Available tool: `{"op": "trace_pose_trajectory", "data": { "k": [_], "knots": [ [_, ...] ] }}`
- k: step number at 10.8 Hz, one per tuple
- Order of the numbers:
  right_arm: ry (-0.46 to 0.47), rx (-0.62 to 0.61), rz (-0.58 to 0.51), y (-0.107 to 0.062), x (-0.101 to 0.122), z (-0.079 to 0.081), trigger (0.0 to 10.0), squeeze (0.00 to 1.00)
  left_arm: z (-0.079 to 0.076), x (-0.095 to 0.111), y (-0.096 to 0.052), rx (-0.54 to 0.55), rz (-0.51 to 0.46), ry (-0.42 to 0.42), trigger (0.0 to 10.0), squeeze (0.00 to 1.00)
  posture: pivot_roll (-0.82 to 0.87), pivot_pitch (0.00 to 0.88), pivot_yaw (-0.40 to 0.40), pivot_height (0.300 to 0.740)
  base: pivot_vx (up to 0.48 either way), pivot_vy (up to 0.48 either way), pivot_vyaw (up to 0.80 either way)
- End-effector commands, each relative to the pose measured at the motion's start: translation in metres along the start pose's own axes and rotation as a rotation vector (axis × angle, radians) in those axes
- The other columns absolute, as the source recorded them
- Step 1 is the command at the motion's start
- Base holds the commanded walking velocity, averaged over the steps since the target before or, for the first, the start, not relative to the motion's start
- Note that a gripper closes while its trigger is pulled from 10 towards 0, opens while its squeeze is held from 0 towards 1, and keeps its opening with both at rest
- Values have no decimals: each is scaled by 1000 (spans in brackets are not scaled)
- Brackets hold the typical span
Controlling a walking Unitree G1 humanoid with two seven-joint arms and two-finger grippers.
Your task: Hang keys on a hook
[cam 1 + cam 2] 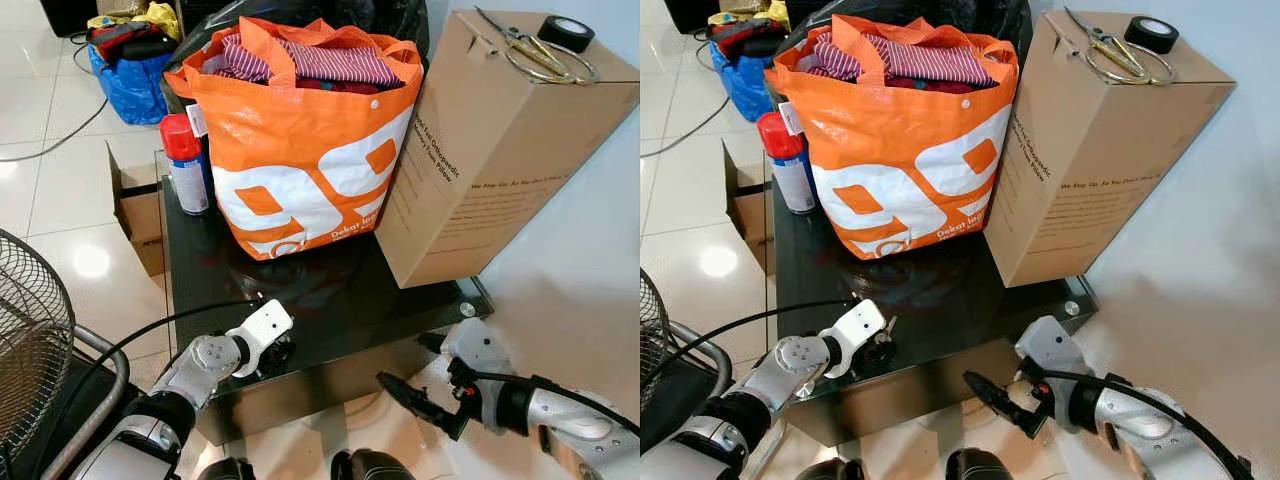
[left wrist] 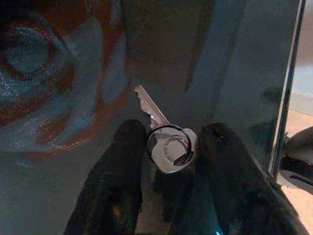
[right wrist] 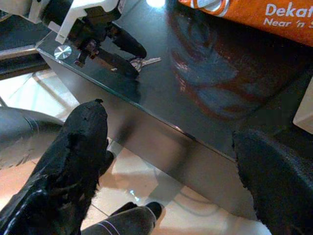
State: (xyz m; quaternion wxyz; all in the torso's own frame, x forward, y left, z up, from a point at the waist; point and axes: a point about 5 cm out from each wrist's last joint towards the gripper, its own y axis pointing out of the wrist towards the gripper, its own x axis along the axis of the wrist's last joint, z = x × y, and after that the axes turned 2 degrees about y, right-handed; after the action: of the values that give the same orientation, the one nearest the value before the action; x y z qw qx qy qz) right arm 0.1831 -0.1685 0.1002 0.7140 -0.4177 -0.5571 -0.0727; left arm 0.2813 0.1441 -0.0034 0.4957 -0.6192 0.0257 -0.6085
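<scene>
On black glass table (image 1: 400, 300), keys (image 2: 164, 137) lie between left claw (image 2: 168, 161) fingers.

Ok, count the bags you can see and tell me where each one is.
2. The orange bag of clothes stands on the black glass table beside the cardboard box; the blue bag sits on the floor behind. Others may be hidden.

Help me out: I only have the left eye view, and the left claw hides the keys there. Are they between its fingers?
Observer: Yes. In the left wrist view the keys lie flat on the dark table, with the left claw open around the ring.
Operator: Near the edge?
Observer: The right wrist view shows them close to the table's front edge.
Operator: And the right claw?
Observer: The right claw is spread wide, in front of the table and above its top.
</scene>
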Motion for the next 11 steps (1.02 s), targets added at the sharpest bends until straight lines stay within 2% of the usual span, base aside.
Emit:
{"op": "trace_pose_trajectory", "data": {
  "k": [1, 4, 7, 9, 11],
  "knots": [
    [-2, -32, 6, -4, -1, -8, 10000, 0, -7, -2, 3, -37, 23, 2, 0, 0, -257, 68, -85, 740, 0, 0, 0],
    [-7, -48, -9, 0, 1, -12, 10000, 0, -5, -2, 1, -26, 14, 2, 0, 0, -244, 47, -76, 740, 0, 0, 0],
    [-4, -86, -38, 6, 3, -16, 10000, 0, 8, 0, -6, 29, -25, 17, 0, 0, -223, 23, -58, 740, 0, 0, 0],
    [6, -156, -91, 11, 8, -23, 10000, 0, 27, 5, -20, 123, -95, 37, 0, 0, -210, 0, -36, 740, 0, 0, 0],
    [41, -246, -156, 16, 11, -31, 10000, 0, 49, 25, -38, 191, -245, 52, 0, 0, -175, 0, -24, 740, 0, 0, 0]
  ]
}}
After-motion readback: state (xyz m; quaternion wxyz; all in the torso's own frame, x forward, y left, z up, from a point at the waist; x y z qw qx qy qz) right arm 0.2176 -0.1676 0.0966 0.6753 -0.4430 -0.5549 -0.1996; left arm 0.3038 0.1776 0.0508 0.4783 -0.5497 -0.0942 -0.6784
